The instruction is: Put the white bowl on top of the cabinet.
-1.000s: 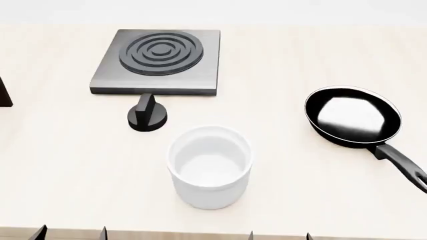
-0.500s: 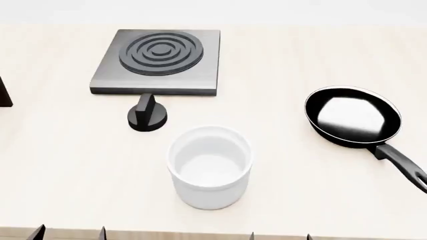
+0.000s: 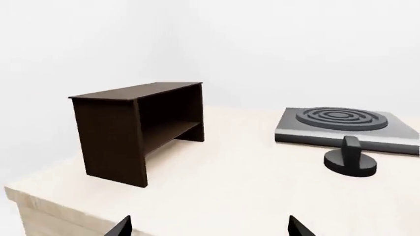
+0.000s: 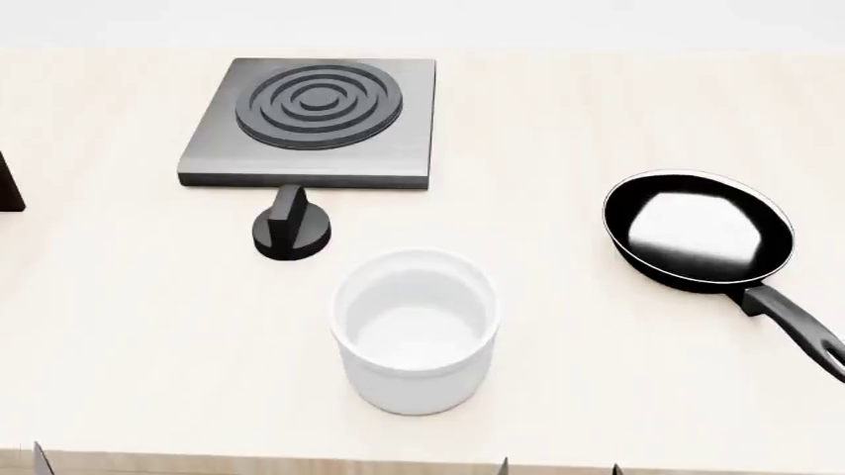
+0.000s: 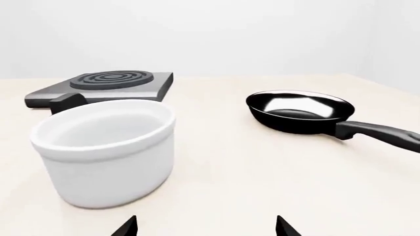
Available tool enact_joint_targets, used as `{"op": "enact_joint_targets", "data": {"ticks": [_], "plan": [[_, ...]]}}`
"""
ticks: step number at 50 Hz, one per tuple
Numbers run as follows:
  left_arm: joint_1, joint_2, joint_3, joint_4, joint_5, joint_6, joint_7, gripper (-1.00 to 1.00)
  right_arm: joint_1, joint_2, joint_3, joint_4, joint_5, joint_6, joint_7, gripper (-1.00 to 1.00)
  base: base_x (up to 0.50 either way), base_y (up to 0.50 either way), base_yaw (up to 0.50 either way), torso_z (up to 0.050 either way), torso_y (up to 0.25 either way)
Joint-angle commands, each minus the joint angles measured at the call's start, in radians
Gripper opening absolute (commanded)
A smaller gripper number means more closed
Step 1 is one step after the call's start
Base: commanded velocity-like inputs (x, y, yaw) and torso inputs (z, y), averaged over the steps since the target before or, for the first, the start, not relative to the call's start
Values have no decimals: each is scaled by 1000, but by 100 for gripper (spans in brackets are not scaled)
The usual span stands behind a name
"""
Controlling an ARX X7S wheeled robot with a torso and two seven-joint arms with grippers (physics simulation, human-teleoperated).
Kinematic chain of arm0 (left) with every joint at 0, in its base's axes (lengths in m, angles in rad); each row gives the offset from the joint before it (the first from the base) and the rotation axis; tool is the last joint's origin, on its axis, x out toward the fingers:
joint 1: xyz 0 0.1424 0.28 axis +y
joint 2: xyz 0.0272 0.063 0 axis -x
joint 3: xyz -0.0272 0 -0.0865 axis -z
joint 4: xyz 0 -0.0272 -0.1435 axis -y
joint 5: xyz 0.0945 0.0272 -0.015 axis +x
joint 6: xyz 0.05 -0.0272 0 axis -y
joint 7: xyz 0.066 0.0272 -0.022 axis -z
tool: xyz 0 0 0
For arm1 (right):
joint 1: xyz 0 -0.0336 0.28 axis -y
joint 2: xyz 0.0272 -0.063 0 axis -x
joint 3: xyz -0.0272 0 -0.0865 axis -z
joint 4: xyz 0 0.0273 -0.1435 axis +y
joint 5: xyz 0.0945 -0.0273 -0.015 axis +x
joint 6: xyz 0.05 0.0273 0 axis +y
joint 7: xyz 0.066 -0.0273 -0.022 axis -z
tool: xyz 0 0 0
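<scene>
Looking down from the head camera, I see a pale cream counter with a light wood front edge, backed by a plain white wall.

On it I count 1 white bowl, 1 cabinet, 1 grey stove plate, 1 black knob and 1 black frying pan.

The white bowl is deep, glossy and plain, with tall, nearly straight walls and a thick rim. It stands upright and empty near the counter's front edge, just in front of the knob and well apart from the pan at the right.

The cabinet, dark brown wood grain with a flat bare top and an open shelf, stands at the counter's far left, well apart from the bowl.

My left hand and right hand show only 2 dark fingertips each, spread apart and gripping nothing; the right one sits just short of the bowl.
</scene>
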State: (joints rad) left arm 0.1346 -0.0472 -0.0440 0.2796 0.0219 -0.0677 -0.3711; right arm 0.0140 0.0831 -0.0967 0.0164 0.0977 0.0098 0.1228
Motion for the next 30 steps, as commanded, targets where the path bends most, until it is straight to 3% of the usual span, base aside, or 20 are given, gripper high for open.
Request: {"op": "enact_joint_targets", "data": {"ticks": [1, 6, 7, 12, 13, 14, 30], "plan": [[106, 24, -136, 199, -33, -57, -209, 100, 1, 11, -12, -2, 16, 3, 19, 100, 0, 0, 0, 0, 0], [158, 23, -186, 266, -17, -81, -317, 100, 3, 16, -18, -1, 24, 4, 25, 100, 0, 0, 0, 0, 0], [248, 42, -277, 380, -31, -123, -432, 100, 4, 16, -18, -1, 26, 5, 27, 100, 0, 0, 0, 0, 0], [306, 25, -303, 416, -36, -142, -518, 100, 3, 21, -24, -2, 30, 4, 34, 100, 0, 0, 0, 0, 0], [434, 46, -417, 383, -146, -85, -668, 100, 4, 21, -25, 0, 32, 6, 34, 100, 0, 0, 0, 0, 0], [440, 36, -409, 377, -154, -77, -717, 100, 5, 22, -26, 0, 34, 6, 35, 100, 0, 0, 0, 0, 0], [440, 16, -411, 339, -215, -137, -834, 100, 10, 34, -39, 6, 54, 10, 51, 100, 0, 0, 0, 0, 0]]}}
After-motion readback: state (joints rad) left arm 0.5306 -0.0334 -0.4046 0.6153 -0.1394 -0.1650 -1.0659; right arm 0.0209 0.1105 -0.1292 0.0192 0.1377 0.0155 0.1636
